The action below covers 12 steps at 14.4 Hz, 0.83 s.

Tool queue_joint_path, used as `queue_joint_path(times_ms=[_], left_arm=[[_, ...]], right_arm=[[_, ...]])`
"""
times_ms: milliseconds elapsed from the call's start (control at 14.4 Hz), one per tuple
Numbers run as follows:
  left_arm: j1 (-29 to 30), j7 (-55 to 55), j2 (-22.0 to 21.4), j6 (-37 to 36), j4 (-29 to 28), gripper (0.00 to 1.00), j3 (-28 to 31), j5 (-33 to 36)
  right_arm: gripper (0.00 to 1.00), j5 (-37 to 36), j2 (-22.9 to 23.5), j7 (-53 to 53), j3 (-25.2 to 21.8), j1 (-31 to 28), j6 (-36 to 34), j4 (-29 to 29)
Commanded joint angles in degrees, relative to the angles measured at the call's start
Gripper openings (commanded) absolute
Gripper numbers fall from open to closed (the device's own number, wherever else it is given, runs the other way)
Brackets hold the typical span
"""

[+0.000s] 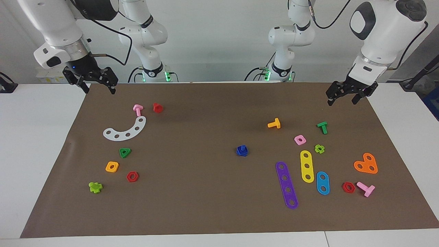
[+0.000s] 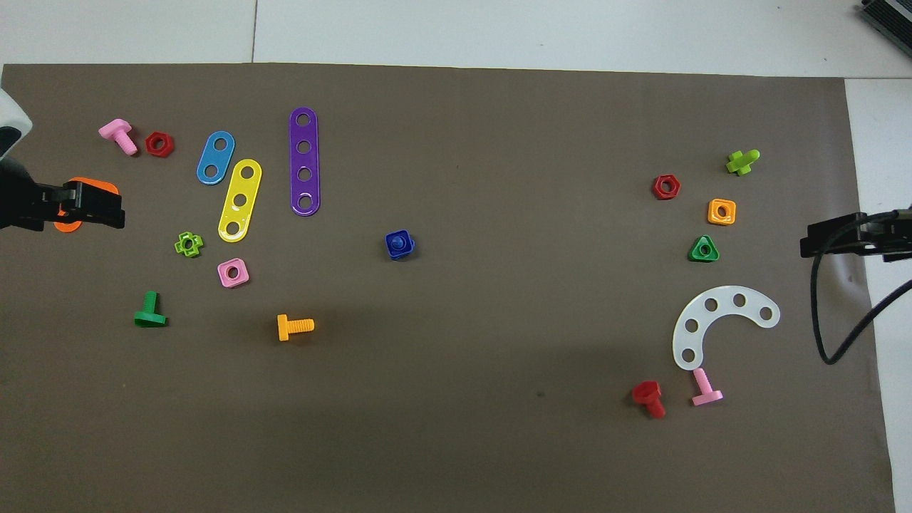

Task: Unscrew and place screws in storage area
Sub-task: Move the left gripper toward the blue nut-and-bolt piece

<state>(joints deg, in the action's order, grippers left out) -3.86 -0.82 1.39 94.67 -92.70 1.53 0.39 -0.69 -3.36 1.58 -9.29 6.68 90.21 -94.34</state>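
Observation:
The blue screw (image 1: 242, 150) stands in the middle of the brown mat (image 1: 205, 206), its shaft set in a blue square nut; it also shows in the overhead view (image 2: 399, 244). The storage area lies toward the right arm's end, with a white curved strip (image 1: 125, 130), a green triangle nut (image 1: 125, 152), an orange square nut (image 1: 112, 166) and a red hexagon nut (image 1: 132, 176). My right gripper (image 1: 97, 85) is open and empty, raised over the middle of the mat's right edge. My left gripper (image 1: 344, 97) is open and empty, raised over the mat's left side, by the orange heart plate.
Purple (image 1: 286, 185), yellow (image 1: 307, 166) and blue (image 1: 322, 183) strips lie toward the left arm's end, with an orange heart plate (image 1: 366, 164), orange (image 1: 274, 124), green (image 1: 322, 127) and pink (image 1: 366, 188) bolts. A pink bolt (image 1: 138, 109) and a red bolt (image 1: 157, 107) lie by the white strip.

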Motion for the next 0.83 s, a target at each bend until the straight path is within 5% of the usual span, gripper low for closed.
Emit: queue_joint_path(times_ms=[0,486,763], left_arm=[[0.0,-0.2,-1.6,1.0,-2.1,1.0,0.0,1.2],[-1.2,-1.1,-3.2,5.3,-7.5,1.0,-0.1,-3.4],[-9.8,-12.0,2.1,11.0,-7.3,1.0,0.0,-5.7]], right_arm=[[1.0,1.2,-0.4,0.6,0.2,-0.2,0.1,-0.3],[1.0,1.2,-0.3,0.5,0.2,-0.2,0.1,-0.3],[1.0,1.2,-0.3,0.5,0.2,-0.2,0.1,-0.3]])
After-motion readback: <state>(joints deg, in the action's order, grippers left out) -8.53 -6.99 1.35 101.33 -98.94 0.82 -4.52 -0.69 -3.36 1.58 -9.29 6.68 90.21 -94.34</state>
